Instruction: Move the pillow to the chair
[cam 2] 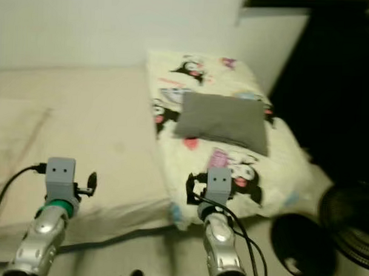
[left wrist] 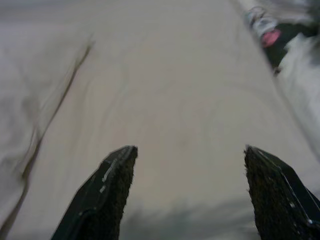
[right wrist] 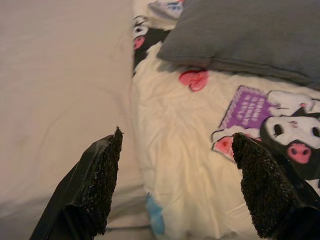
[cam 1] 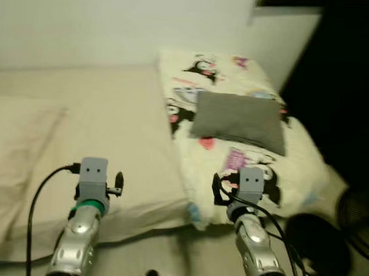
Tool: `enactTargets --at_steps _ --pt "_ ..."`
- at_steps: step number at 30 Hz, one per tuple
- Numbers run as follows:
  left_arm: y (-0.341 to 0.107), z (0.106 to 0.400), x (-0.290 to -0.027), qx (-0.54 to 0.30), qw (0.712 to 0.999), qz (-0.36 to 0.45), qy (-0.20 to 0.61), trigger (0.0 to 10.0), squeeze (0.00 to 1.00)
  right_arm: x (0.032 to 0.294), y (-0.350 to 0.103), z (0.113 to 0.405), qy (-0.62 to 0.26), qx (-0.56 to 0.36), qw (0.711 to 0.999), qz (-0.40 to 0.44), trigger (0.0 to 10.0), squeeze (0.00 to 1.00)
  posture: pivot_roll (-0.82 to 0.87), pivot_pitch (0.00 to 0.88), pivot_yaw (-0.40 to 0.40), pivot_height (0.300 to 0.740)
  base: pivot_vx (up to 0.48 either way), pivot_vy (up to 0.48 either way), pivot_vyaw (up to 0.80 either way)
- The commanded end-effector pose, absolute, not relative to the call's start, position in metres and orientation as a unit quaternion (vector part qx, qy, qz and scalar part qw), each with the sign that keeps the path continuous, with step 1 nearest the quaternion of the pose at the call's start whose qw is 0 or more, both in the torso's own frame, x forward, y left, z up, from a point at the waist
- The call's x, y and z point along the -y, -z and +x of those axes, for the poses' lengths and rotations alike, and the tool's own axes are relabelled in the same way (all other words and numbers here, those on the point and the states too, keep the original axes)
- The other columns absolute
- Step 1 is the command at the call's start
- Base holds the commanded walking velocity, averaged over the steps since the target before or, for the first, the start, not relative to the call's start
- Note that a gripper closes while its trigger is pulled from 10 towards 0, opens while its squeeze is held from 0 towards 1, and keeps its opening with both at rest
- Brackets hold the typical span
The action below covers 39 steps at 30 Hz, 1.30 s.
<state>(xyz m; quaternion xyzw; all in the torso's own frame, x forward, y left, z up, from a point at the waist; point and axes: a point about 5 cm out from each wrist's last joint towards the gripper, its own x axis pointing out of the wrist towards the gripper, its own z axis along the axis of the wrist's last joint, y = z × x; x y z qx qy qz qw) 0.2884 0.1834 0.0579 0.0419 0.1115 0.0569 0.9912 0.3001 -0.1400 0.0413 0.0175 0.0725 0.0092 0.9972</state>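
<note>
The grey pillow (cam 1: 239, 120) lay flat on a folded cartoon-print quilt (cam 1: 244, 164) at the right side of the bed (cam 1: 106, 135), straight ahead of the right gripper (right wrist: 175, 175) and a little beyond it, its long axis running across that gripper's line of reach rather than along it. The right gripper hovered over the near edge of the quilt with its two black fingers spread wide and nothing between them; the pillow's near edge showed just past its fingertips, apart from them. The left gripper (left wrist: 187, 192) stood likewise wide open and empty, but over bare beige sheet, with the pillow well off to its right — so the right arm looked the nearer one for the pickup, judging by how things lay. Nothing stood between the right gripper and the pillow except soft quilt, which might bunch under the fingers. Low to the right of that arm, on the floor, sat a dark round fan (cam 1: 357, 220) and a black disc-shaped object (cam 1: 317, 245). No chair was in sight.
</note>
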Motion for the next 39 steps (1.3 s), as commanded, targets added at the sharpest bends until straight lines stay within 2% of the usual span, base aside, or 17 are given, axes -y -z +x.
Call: enactTargets --at_steps 1,28,39 --pt "-0.0572 0.2881 -0.1811 -0.116 0.991 0.04 -0.054 10.0 0.0 0.1449 -0.0377 0.2982 0.0 -0.081 0.997 0.02 10.0 0.0 0.12 0.0 0.016 0.74 0.0 0.0 0.8" --pt "-0.056 0.2883 -0.1804 -0.12 0.991 0.042 -0.051 10.0 0.0 0.1472 -0.0389 0.3013 0.004 -0.08 0.997 0.016 10.0 0.0 0.11 0.0 0.016 0.74 0.0 0.0 0.8" --pt "-0.0571 0.2914 -0.1788 -0.119 0.991 0.042 -0.046 10.0 0.0 0.1499 -0.0392 0.3022 0.018 -0.08 0.996 0.029 10.0 0.0 0.11 0.0 0.02 0.74 0.0 0.0 0.0"
